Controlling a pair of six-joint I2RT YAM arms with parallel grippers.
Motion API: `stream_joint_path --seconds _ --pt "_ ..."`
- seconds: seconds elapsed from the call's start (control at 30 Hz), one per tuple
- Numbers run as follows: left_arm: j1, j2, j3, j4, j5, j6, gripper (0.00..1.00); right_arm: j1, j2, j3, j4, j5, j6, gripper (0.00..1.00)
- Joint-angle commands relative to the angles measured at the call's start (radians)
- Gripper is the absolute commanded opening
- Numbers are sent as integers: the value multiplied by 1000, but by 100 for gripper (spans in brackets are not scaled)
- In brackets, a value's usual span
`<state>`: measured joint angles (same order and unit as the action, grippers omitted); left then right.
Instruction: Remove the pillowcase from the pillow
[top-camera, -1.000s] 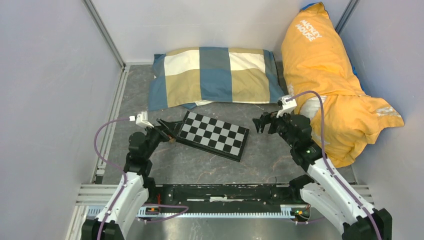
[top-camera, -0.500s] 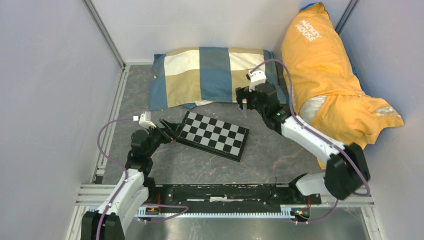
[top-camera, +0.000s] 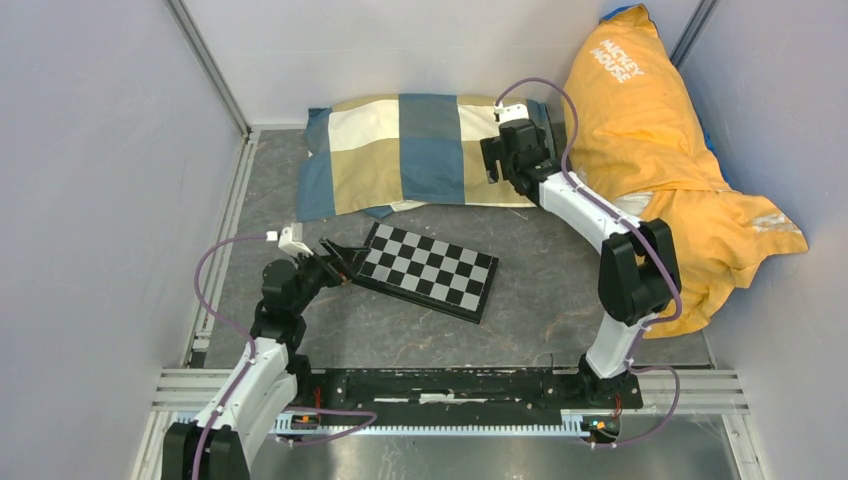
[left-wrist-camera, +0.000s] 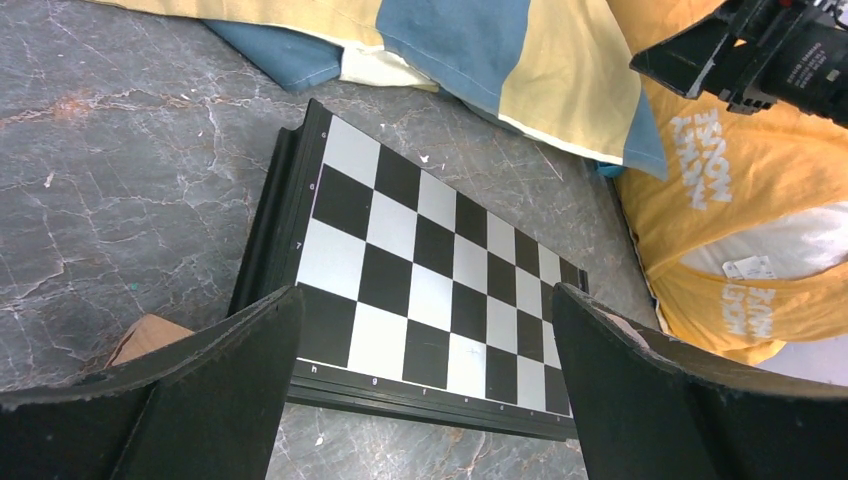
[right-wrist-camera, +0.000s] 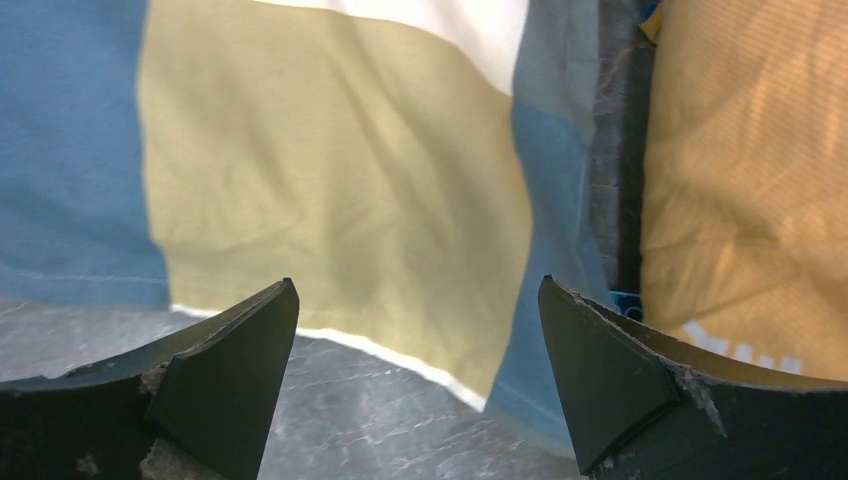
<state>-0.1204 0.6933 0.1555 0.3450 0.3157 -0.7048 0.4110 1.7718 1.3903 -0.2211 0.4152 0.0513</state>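
The right gripper (right-wrist-camera: 417, 290), jaws wide apart and holding nothing, hovers over the right end of the pillowcase (top-camera: 420, 150), above a tan check and the blue edge strip. The pillowcase lies flat at the back of the table (top-camera: 540, 300), just beside the orange Mickey Mouse bundle (top-camera: 650, 130). A cream sliver at its near edge may be the pillow (top-camera: 412, 205); the rest is covered. The left gripper (left-wrist-camera: 427, 292), also spread open and empty, hangs low over the left end of the checkerboard (top-camera: 428, 270), apart from the pillowcase.
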Motion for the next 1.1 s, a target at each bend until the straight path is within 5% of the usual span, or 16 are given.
stream_joint_path --seconds 0.0,0.23,0.37,0.5,0.53,0.57,0.6,0.73,0.87,1.07 --pt "-5 10 21 13 2 41 100 -47 74 115 -86 34 -38 97" --pt "-4 13 22 11 0 34 100 -69 215 250 -160 133 -103 92" --pt "-4 8 23 9 0 36 100 -109 272 299 -178 87 -116 76" --pt "-4 6 22 8 -1 36 100 -109 324 375 -242 47 -120 50" --pt "-4 6 24 8 0 35 100 -109 325 396 -275 19 -118 34" --pt "-5 4 25 3 0 37 100 -107 314 403 -292 -1 -111 8" --pt "-4 1 30 -10 -1 43 100 -104 283 386 -289 -14 -106 0" --pt "-5 -15 32 -23 -8 47 100 -55 109 264 -199 -19 -129 0" --pt "-5 -19 31 -25 -13 49 100 14 4 349 -262 -19 -161 0" --pt "-5 -35 33 -31 -7 62 100 81 -179 409 -258 -251 -132 0"
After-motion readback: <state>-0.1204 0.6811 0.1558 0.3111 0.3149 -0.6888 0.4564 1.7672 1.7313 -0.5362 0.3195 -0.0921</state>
